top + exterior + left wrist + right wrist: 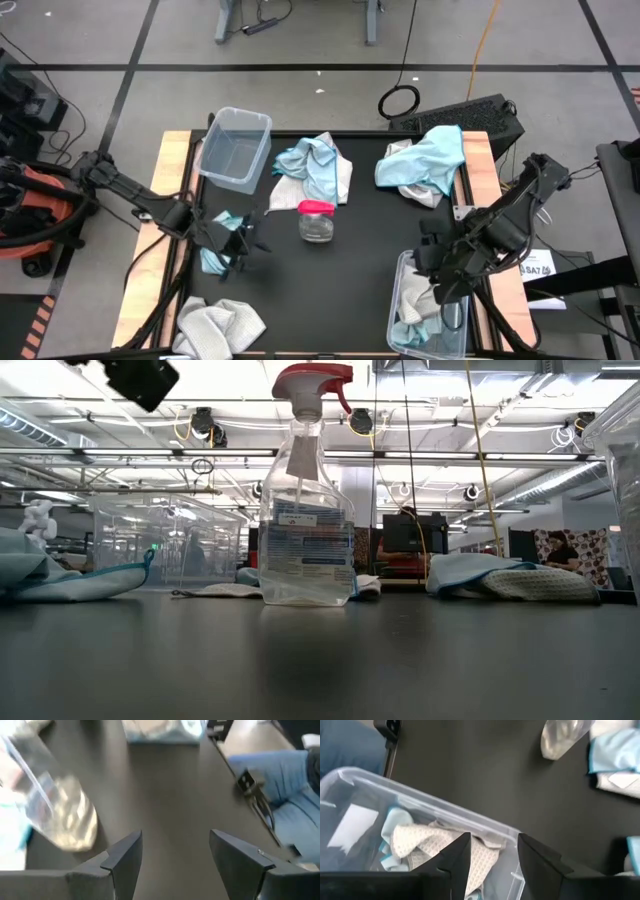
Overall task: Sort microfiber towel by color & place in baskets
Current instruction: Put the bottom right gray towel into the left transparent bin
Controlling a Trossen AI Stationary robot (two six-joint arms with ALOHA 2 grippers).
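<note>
My left gripper [238, 240] stands open over the table's left half, nothing between its fingers [175, 855]; a light blue microfiber towel [214, 256] lies on the mat just beside it. My right gripper [492, 855] hangs partly closed above the near-right basket [428, 312], which holds grey-white and light blue towels [427, 842]. The other basket [236, 148] stands at the far left with no towel showing in it. More towels lie in a heap at the far middle [316, 166], at the far right [424, 164] and, grey-white, at the near left [222, 326].
A clear spray bottle with a red-pink top [316, 220] stands upright at the middle of the mat, between the two arms, and fills the middle of the low view [305, 520]. Bare black mat lies between the bottle and the near-right basket.
</note>
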